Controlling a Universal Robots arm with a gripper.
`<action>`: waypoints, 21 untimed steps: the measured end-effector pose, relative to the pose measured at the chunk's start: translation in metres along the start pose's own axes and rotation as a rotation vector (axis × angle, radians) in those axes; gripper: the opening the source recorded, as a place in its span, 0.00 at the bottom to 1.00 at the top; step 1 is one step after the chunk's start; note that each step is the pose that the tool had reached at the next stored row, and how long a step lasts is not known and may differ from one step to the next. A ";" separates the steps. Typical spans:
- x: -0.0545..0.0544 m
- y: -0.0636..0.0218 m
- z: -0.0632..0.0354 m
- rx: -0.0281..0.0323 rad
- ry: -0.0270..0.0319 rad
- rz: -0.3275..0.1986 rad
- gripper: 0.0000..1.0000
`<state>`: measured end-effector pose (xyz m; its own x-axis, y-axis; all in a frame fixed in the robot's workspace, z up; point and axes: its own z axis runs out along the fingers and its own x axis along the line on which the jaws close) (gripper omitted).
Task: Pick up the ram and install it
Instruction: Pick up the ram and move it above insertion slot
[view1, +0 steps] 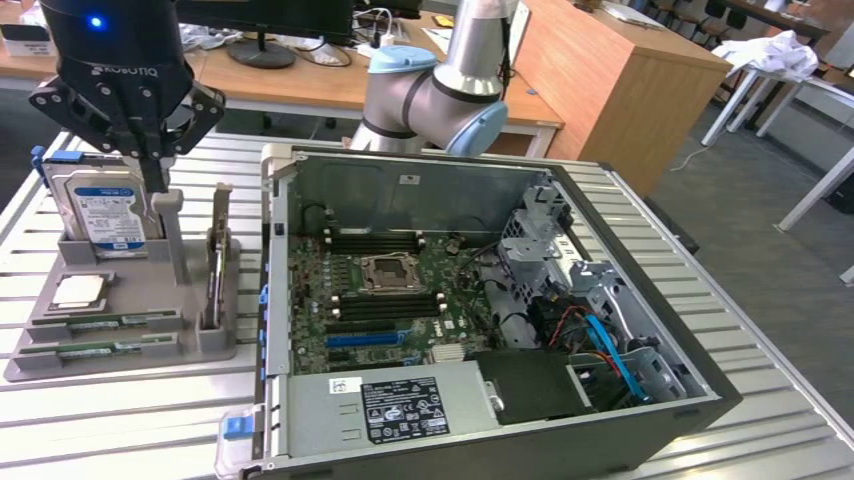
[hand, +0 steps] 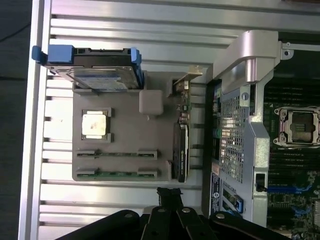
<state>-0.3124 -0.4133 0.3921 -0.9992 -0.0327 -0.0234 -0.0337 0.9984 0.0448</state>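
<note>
Two ram sticks, narrow and green, stand on their long edges in the front slots of a grey holder (view1: 214, 345): one (view1: 114, 322) (hand: 116, 154) just behind the other (view1: 94, 348) (hand: 116, 173). My black gripper (view1: 156, 170) (hand: 169, 194) hangs above the holder's back part, near the hard drive (view1: 110, 205), well above the sticks. Its fingers are shut together with nothing between them. The open computer case (view1: 694, 330) lies beside the holder, with dark memory slots (view1: 387, 305) next to the processor socket (view1: 387, 270) (hand: 300, 125).
The holder also carries a square silver processor chip (view1: 78, 290) (hand: 95, 125), the hard drive (hand: 95, 75) in a blue frame, and an upright expansion card (view1: 218, 260) (hand: 181, 145). Everything rests on a slatted metal table (view1: 120, 420). A power supply (view1: 387, 405) sits at the case's near end.
</note>
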 end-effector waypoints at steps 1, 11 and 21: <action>0.000 0.0000 0.0000 -0.0002 0.0004 -0.008 0.10; 0.000 0.0000 0.0000 -0.0019 0.0038 -0.083 0.10; 0.000 0.0000 0.0000 -0.0032 0.0063 -0.139 0.10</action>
<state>-0.3124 -0.4133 0.3921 -0.9849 -0.1714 -0.0233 -0.1723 0.9840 0.0448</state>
